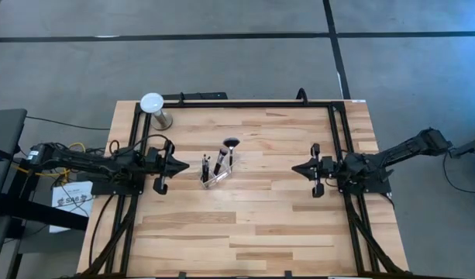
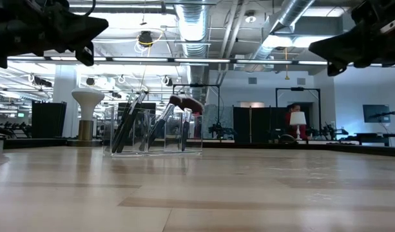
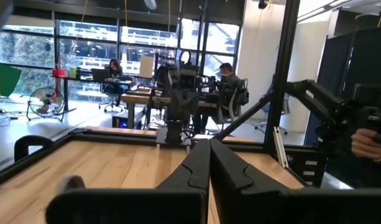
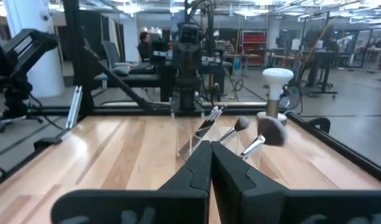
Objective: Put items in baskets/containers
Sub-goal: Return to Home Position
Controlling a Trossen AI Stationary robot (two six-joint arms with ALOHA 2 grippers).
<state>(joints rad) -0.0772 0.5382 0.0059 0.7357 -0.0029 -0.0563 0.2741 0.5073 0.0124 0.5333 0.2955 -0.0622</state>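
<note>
The left gripper has its two fingers pressed together with nothing between them. It hangs above the table just beside the clear organizer, tip pointing at it. The right gripper is likewise closed and empty, farther off on the organizer's opposite side and also facing it. The organizer stands on the wooden table between the two, nearer the left gripper. The makeup brushes stand inside it, leaning, bristles up, spread over its sections. One broad-headed brush tilts out past the organizer's far rim. Their exact number is hard to make out. A white-domed stand sits beyond the organizer, well apart from it, toward the left arm's side.
</note>
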